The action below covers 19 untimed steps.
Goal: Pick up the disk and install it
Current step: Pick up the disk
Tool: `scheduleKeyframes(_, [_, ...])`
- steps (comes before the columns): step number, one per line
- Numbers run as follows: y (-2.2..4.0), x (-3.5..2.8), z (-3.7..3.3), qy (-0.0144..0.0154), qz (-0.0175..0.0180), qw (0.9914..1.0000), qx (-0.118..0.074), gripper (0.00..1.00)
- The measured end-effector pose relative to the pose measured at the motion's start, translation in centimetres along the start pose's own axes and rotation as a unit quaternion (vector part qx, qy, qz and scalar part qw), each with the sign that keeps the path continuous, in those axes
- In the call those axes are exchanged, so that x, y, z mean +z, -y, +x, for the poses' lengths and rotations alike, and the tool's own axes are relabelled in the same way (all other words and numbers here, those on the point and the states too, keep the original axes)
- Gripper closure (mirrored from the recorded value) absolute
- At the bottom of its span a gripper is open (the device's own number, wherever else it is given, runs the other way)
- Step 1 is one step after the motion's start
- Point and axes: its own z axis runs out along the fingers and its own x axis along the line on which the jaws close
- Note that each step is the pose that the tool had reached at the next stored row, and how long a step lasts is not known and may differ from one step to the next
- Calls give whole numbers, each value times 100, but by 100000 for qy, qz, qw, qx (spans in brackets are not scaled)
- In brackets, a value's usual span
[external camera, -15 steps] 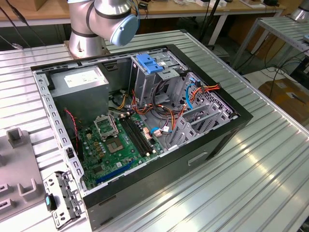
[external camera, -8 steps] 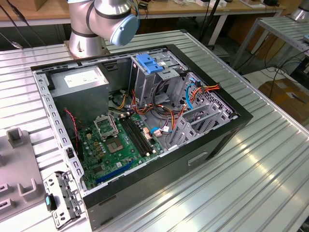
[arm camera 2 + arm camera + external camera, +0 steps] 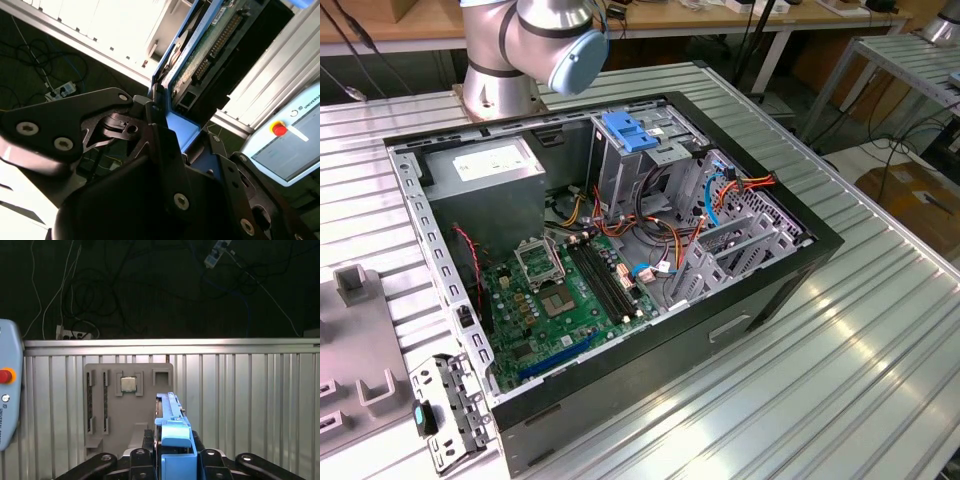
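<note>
**A:** Exterior view first: what sits on the surface [image 3: 880, 330]?

**B:** An open computer case [image 3: 620, 240] lies across its middle, with the motherboard [image 3: 560, 290] bare and a blue latch [image 3: 625, 132] atop the drive cage [image 3: 620, 175]. The arm's base [image 3: 500, 70] stands at the far edge. A grey fixture tray [image 3: 350, 340] lies by the edge on the exterior view's left.

**A:** And the second wrist view?

**B:** The black fingers [image 3: 162, 145] are closed on the disk [image 3: 210, 40], which is held in the air. Its blue side rail [image 3: 182, 127] is between them and its green circuit board is showing. A teach pendant [image 3: 285, 145] lies beyond.

**A:** First wrist view?

**B:** The disk [image 3: 170, 410] is edge-on, clamped from both sides by the fingers [image 3: 150, 440]. It is above the ribbed surface [image 3: 250, 400], near the fixture tray [image 3: 112, 440], which carries a processor chip [image 3: 128, 384].
</note>
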Motion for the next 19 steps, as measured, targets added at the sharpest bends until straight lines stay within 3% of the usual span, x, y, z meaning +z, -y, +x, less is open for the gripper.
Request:
scheduleKeyframes(6, [123, 2, -2, -4, -324, 99999, 2, 63])
scheduleKeyframes(14, [134, 1, -2, -6, -340, 99999, -2, 63])
scheduleKeyframes(19, [199, 2, -3, -5, -335, 99999, 0, 63])
